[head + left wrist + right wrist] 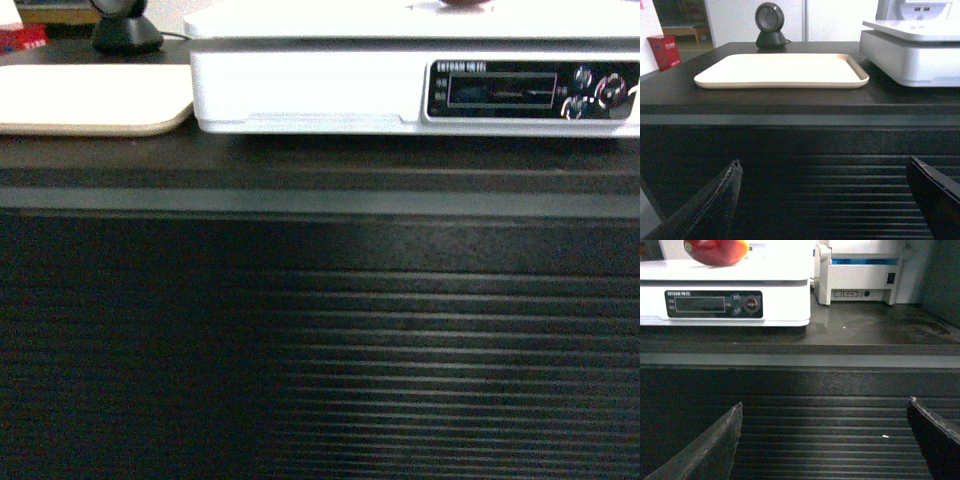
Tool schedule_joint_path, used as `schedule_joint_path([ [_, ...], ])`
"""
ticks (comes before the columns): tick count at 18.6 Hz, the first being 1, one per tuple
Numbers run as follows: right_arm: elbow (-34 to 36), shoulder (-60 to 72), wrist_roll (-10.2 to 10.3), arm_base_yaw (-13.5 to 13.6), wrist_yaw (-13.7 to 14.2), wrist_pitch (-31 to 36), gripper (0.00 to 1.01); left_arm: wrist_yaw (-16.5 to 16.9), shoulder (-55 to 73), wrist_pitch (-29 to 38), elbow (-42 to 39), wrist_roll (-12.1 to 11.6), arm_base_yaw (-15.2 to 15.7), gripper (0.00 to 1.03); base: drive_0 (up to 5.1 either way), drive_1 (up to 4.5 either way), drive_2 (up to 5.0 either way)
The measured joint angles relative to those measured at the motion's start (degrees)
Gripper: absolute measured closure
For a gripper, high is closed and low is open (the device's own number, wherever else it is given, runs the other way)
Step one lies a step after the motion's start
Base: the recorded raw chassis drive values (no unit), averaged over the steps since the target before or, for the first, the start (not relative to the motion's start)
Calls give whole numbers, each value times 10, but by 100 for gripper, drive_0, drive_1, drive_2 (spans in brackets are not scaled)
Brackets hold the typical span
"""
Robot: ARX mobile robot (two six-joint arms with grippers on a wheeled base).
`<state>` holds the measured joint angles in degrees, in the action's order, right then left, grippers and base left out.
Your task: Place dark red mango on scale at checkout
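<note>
Resting on the scale [725, 277], the dark red mango [716, 251] lies up and left of the right pincer [825, 440], long axis sideways. Both pincers (left [825, 200] too) hang spread and empty below the checkout [800, 410]; right is nearer.

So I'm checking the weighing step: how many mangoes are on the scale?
1. The dark red mango lies on the scale platform, above the display; the platform's far side is cut off, so more could be hidden.
</note>
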<state>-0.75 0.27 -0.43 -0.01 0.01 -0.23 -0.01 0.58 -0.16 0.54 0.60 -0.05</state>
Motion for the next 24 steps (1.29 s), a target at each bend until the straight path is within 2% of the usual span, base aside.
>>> schedule_joint_path([
  [24,0,0,0,0,0,-1,3,0,0,-1,0,-1,0,5,0,0,0],
])
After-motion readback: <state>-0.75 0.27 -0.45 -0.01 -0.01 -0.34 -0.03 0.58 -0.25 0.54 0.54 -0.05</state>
